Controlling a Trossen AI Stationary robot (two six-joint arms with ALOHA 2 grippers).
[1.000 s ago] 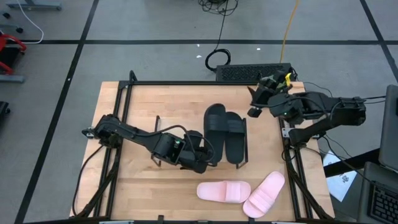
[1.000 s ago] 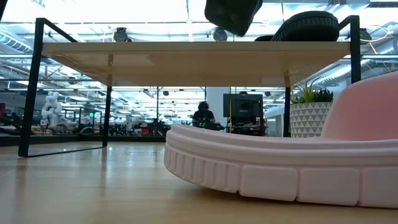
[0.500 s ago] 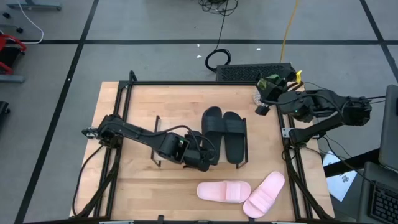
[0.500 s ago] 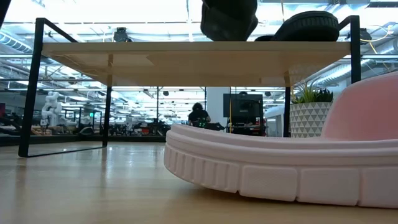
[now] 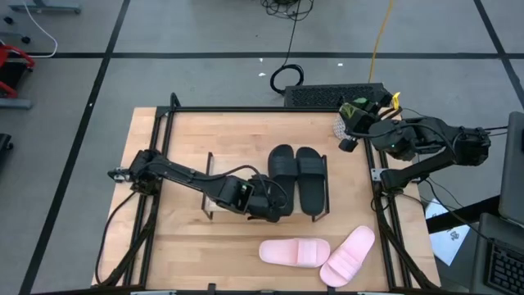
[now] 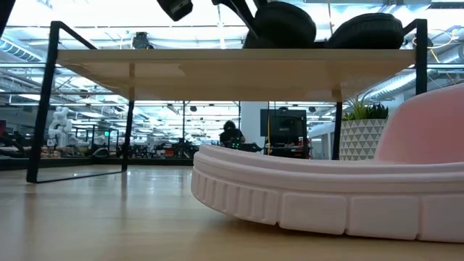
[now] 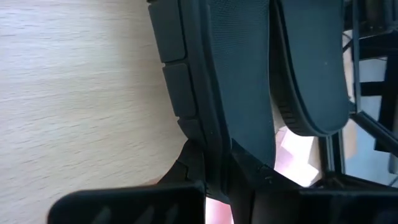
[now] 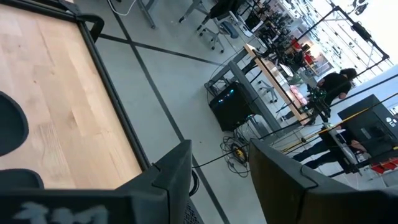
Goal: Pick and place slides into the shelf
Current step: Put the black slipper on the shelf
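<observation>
Setting the second matte black sandal (image 5: pixel 281 170) beside its mate (image 5: pixel 310 177) on the low wooden-topped shelf (image 6: pixel 181 62), I had the left gripper (image 5: pixel 274 210) clamped on its heel; the right gripper (image 5: pixel 347 131) idled empty, half-open. Next: release, fetch the pale pink slides (image 5: pixel 295 251).

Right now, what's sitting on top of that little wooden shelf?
Two black slides lie side by side on the shelf. The left gripper is shut on the left one's heel. The board under them is bare on its left half.
</observation>
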